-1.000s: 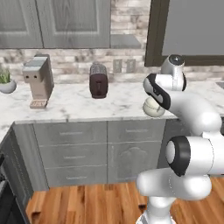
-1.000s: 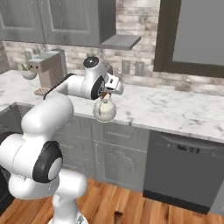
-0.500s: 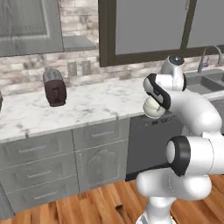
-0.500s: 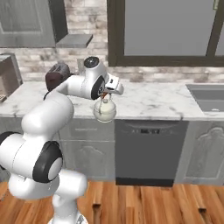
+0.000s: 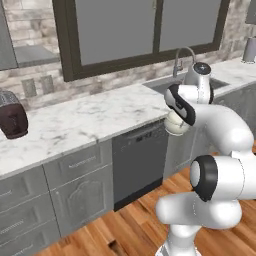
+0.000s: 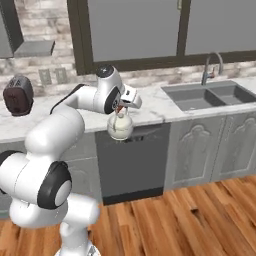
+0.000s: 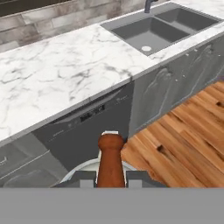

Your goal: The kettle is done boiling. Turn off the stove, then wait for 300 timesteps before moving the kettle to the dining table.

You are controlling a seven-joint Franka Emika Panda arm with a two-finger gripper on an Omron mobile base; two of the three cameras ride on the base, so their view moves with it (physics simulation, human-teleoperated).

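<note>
The white arm reaches forward at counter height, its gripper (image 6: pixel 120 106) pointing down, clamped on the kettle (image 6: pixel 120 126).

Toaster (image 5: pixel 12 114) on marble counter (image 5: pixel 95 112)

Items counted: one kettle (image 6: pixel 120 126), one maroon toaster (image 6: pixel 18 95), one marble bench (image 5: pixel 85 117), one double-basin sink (image 6: pixel 210 95) with one faucet (image 6: pixel 212 65), one dishwasher (image 6: pixel 131 162), two wall outlets (image 6: pixel 53 76), one window (image 6: pixel 150 30) of two panes, and one pincer (image 6: pixel 119 107).
</note>
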